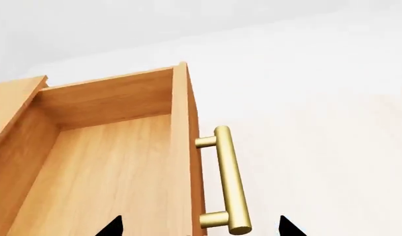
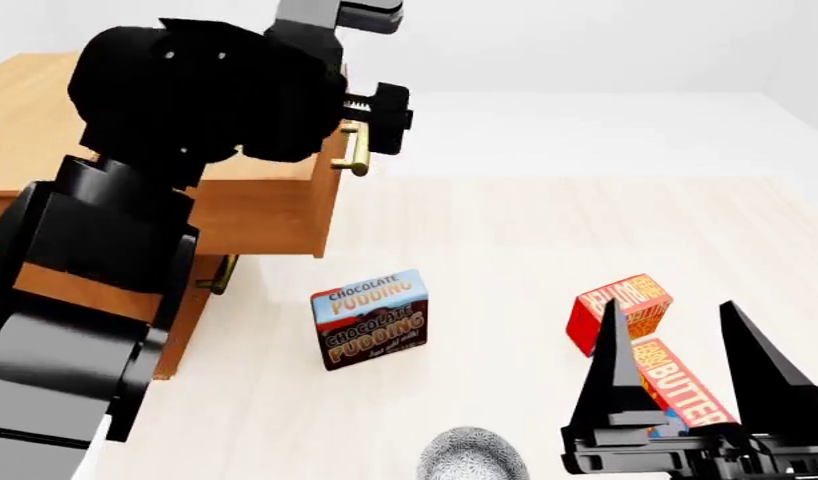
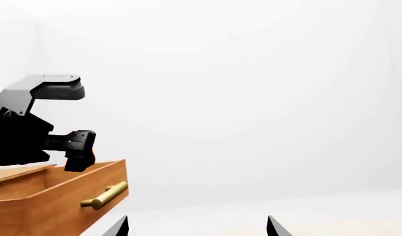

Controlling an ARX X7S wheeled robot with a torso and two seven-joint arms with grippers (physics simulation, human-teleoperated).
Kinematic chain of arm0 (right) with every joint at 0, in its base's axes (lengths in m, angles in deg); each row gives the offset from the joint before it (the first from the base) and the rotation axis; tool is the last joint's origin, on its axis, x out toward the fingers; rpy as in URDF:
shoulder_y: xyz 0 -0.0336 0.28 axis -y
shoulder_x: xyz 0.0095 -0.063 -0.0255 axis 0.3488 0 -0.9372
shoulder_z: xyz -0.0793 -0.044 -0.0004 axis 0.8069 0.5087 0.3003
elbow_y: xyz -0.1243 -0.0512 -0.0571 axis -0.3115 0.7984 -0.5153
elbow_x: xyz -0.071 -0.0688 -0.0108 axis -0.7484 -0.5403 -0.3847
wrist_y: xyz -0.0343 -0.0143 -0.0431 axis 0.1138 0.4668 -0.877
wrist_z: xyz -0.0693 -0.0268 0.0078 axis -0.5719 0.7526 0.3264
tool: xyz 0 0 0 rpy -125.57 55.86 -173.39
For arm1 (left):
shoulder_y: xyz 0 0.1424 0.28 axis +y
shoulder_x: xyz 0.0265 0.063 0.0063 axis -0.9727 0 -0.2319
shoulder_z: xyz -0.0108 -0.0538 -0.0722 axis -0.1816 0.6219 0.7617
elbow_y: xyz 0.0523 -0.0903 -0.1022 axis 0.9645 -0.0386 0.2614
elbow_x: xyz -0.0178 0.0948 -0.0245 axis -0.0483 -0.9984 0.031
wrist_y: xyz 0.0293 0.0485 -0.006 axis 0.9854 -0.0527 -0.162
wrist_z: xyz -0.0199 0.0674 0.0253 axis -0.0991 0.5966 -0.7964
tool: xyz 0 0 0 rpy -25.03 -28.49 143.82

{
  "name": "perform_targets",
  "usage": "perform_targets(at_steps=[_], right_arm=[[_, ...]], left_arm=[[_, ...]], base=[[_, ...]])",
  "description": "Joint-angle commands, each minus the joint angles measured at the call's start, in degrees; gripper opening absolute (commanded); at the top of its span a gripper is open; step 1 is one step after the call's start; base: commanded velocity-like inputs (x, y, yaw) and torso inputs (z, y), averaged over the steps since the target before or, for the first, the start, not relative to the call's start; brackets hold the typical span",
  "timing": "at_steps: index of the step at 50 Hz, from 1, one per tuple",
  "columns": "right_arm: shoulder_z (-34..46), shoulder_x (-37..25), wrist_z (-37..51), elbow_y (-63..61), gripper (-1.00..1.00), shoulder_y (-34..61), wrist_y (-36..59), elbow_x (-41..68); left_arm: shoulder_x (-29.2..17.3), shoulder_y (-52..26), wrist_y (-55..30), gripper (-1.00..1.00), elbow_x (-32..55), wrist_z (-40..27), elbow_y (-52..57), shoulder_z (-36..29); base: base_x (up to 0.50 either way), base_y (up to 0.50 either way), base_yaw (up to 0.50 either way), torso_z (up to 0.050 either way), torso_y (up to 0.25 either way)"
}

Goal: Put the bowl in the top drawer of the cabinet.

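The speckled white bowl [image 2: 473, 456] sits on the floor at the bottom edge of the head view, just left of my right gripper [image 2: 689, 375], which is open and holds nothing. The cabinet [image 2: 16, 120] stands at the left with its top drawer [image 2: 265, 215] pulled out. The drawer's inside [image 1: 109, 167] shows bare wood. My left gripper [image 1: 201, 230] is open, its fingertips [image 1: 112, 227] standing either side of the drawer front and the brass handle [image 1: 224, 179] without touching them. In the head view my left arm hides most of the drawer.
A chocolate pudding box [image 2: 370, 318] stands on the floor in front of the cabinet. Two orange boxes [image 2: 620, 308] [image 2: 683, 385] lie to the right, close to my right gripper. The lower drawer's brass handle [image 2: 222, 275] shows under the open drawer.
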Motion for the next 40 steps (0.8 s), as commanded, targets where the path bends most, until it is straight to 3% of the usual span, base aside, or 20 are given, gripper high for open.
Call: perform_targets(at_steps=[1, 5, 11, 18, 23, 29, 32, 40], right_arm=[[0.63, -0.86, 1.2, -0.95, 1.0, 1.02, 1.24, 0.33], [1.02, -1.13, 1.61, -1.12, 1.0, 1.39, 1.48, 0.33], [1.08, -1.78, 2.27, -1.47, 1.0, 1.63, 1.53, 0.72], [1.67, -2.44, 2.77, -1.37, 1.0, 1.88, 1.37, 0.67], [1.77, -2.95, 3.35, -1.72, 1.0, 1.65, 1.19, 0.79], [2.61, -3.52, 4.17, -2.12, 1.0, 1.61, 1.12, 0.28], [3.09, -3.82, 4.58, -2.24, 1.0, 1.72, 0.97, 0.16], [3.9, -5.2, 6.01, -2.47, 1.0, 1.88, 0.16, 0.41]], left_arm=[[-4.21, 2.82, 7.01, 1.0, -3.77, -7.0, 15.84, -2.75], [-5.91, 3.49, 7.09, 1.0, -4.04, -9.0, 22.14, -3.09], [-8.03, 5.41, -0.5, 1.0, 3.28, -12.24, 33.28, -0.82], [-8.89, 9.7, -11.58, 1.0, 21.67, -22.16, 44.33, 8.52], [-9.07, 11.82, -14.63, 1.0, 37.35, -32.17, 46.99, 12.78], [-13.15, 12.56, -13.29, 1.0, 55.49, -46.96, 53.01, 7.18], [-15.12, 13.41, -10.42, 1.0, 61.82, -51.02, 56.32, 3.69], [-18.83, 16.33, -3.84, 1.0, 65.27, -51.42, 63.14, -2.0]], base=[[0.0, 0.0, 0.0, 0.0, 0.0], [0.0, 0.0, 0.0, 0.0, 0.0], [0.0, 0.0, 0.0, 0.0, 0.0], [0.0, 0.0, 0.0, 0.0, 0.0], [0.0, 0.0, 0.0, 0.0, 0.0], [0.0, 0.0, 0.0, 0.0, 0.0], [0.0, 0.0, 0.0, 0.0, 0.0], [0.0, 0.0, 0.0, 0.0, 0.0]])
